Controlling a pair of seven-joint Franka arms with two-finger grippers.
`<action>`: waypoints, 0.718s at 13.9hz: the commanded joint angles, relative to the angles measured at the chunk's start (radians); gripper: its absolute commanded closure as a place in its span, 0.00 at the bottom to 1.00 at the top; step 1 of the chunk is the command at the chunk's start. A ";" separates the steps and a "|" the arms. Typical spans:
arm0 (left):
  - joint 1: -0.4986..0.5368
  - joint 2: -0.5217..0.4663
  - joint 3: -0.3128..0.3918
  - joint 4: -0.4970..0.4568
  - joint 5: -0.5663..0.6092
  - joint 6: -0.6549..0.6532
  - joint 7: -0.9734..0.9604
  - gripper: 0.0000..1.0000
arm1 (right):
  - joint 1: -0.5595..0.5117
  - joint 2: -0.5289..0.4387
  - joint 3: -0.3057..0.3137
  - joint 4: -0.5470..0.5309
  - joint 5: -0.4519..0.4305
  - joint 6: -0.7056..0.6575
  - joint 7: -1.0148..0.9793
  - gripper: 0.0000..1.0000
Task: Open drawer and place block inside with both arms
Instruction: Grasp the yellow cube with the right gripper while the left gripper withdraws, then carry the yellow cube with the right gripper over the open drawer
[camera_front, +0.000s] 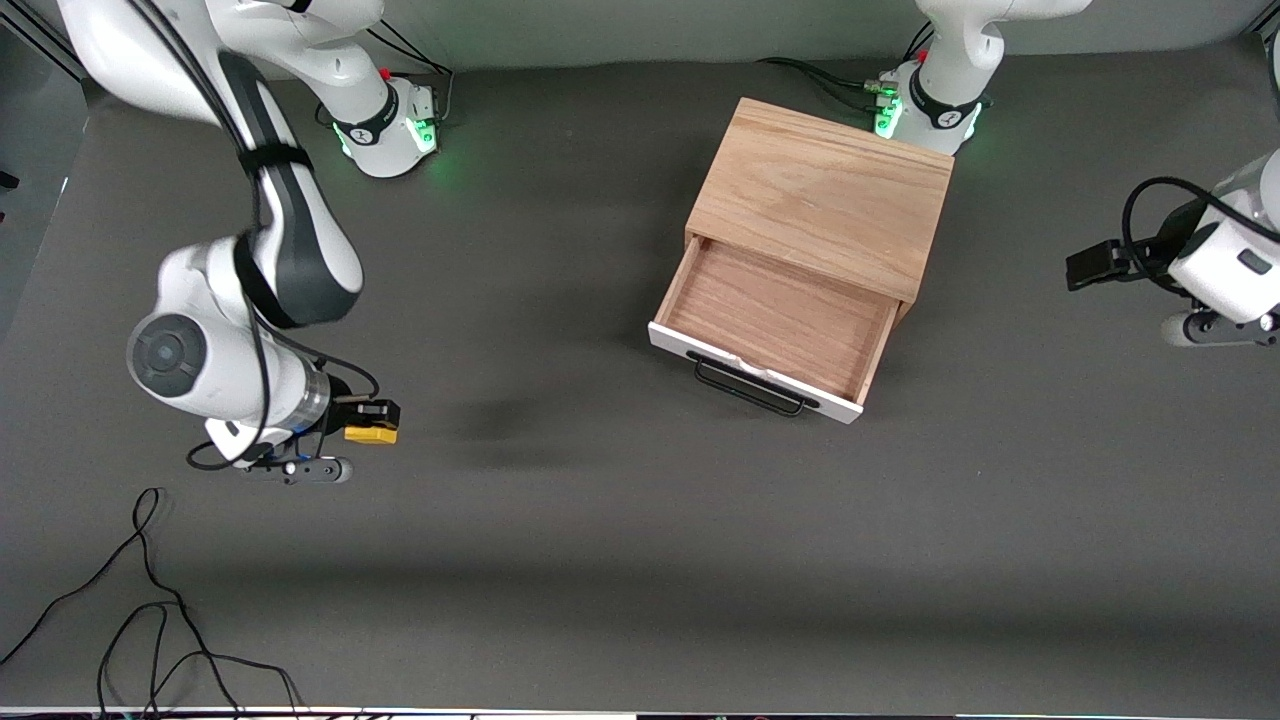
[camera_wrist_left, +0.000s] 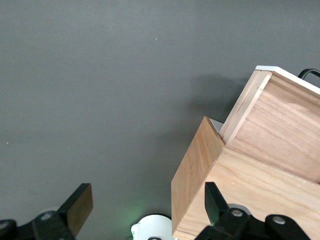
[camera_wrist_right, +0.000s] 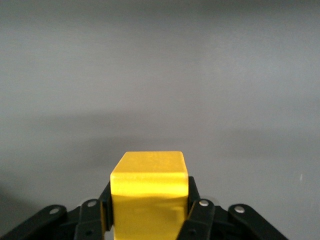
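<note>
Up close, right hand (camera_wrist_right: 149, 220) clamped on yellow block (camera_wrist_right: 149, 192), left hand (camera_wrist_left: 145, 210) apart beside open drawer (camera_front: 775, 318).

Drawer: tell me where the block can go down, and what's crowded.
The drawer stands open, its wooden floor bare between the white front and the box. The right end effector, shut on the block, hangs over bare mat. Loose cables crowd the corner nearest the camera.
</note>
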 joint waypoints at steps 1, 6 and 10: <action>0.014 -0.090 -0.005 -0.129 0.008 0.080 0.031 0.00 | 0.006 0.054 0.107 0.267 0.013 -0.225 0.224 1.00; 0.017 -0.119 -0.005 -0.187 0.007 0.192 0.034 0.00 | 0.081 0.161 0.360 0.506 -0.006 -0.227 0.669 1.00; 0.031 -0.108 -0.006 -0.163 -0.001 0.198 0.047 0.00 | 0.291 0.267 0.361 0.527 -0.119 -0.004 0.912 1.00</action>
